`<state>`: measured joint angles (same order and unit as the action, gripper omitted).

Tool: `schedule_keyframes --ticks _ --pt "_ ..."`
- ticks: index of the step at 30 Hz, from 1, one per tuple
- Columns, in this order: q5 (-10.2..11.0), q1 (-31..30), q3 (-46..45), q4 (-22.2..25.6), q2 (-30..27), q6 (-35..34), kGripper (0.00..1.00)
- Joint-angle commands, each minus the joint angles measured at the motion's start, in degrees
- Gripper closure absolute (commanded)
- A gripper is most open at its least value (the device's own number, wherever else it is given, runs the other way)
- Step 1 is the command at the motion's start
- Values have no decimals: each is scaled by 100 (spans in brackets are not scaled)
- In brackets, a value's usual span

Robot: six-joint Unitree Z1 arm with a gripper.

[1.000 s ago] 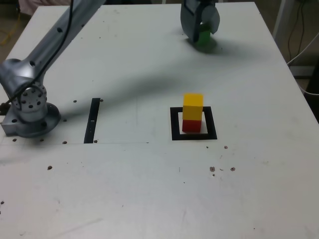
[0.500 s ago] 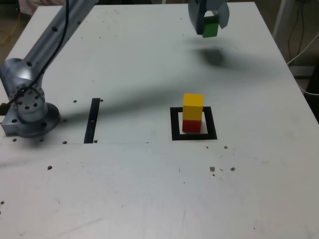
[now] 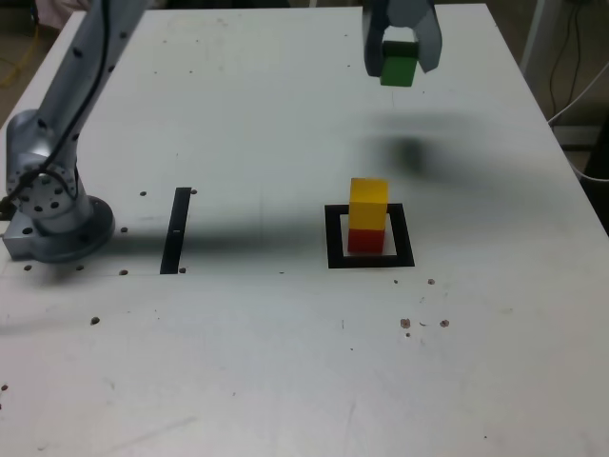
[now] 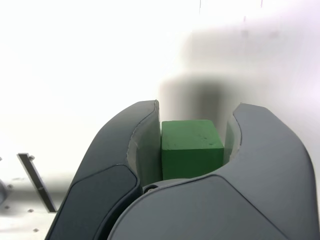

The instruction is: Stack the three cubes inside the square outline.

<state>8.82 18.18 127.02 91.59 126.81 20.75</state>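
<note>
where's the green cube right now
The small matte green cube is held off the table in the grey gripper, toward the exterior view's upper right, beyond the yellow-on-red stack.

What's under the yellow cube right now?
The red cube sits directly under the yellow cube, inside the square outline. The pale centre beneath the red cube is covered, so it cannot be seen.

Matte green cube [image 4: 191, 147] – a faintly pitted face – between the gripper's [image 4: 192, 135] smooth grey plastic-looking shells; the table [image 3: 285, 362] is pale and scuffed.
</note>
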Motion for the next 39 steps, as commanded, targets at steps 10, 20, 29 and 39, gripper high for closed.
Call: schedule_keyframes --ticks 10,20,29,39 --pt "-119 -685 -1327 -95 -1181 -333 69" --pt "-321 -1448 -2212 -379 -1688 -967 69" --pt "-508 -2022 -2299 -423 -1771 -1570 69" --pt "-587 -2274 -2470 -675 -1789 -1752 69"
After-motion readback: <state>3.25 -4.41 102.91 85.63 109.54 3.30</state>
